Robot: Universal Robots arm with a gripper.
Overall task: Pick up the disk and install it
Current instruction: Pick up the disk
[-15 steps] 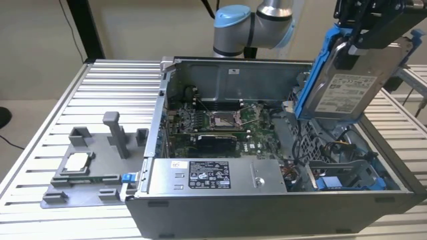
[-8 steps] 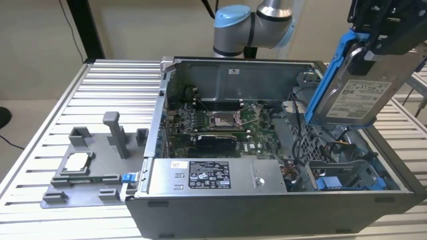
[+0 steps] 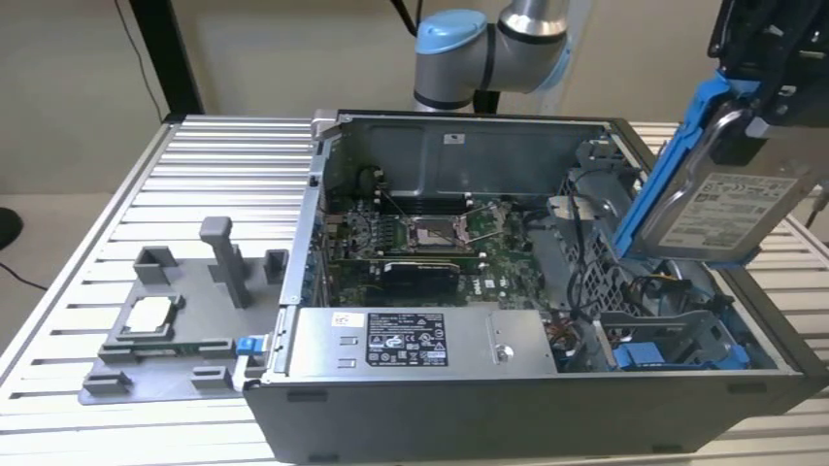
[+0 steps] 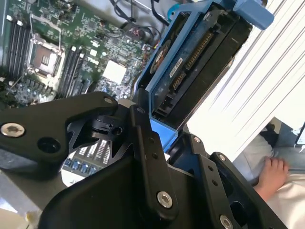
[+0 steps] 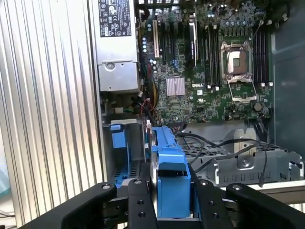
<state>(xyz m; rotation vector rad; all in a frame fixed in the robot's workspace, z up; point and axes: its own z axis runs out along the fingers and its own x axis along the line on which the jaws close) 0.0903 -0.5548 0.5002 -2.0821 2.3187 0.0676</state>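
The pincer (image 5: 172, 193) is clamped on the disk (image 5: 167, 157). In both wrist views its black fingers (image 4: 143, 143) press either side of the blue bracket, with no gap to spare. In the exterior view the pincer (image 3: 767, 102) points downward from the upper corner at the exterior view's right, and the disk (image 3: 719, 209) hangs from it tilted. The white label faces outward and the blue bracket runs up one long edge.

The disk is held over the open computer case (image 3: 518, 413), above the end that holds the metal drive cage (image 3: 647, 311) and its blue fittings. Its lower edge hangs clear of the cage. Deeper in the case lies the green motherboard (image 5: 209, 86), its bare processor socket (image 5: 238, 62) open. The grey power supply (image 3: 402, 340) sits along the case's near wall.

Behind the case's back wall rises the arm (image 3: 492, 44) — grey tube, pale blue joint caps. Beside the case, on the ribbed aluminium table (image 3: 194, 165), stands a grey fixture tray (image 3: 169, 335).
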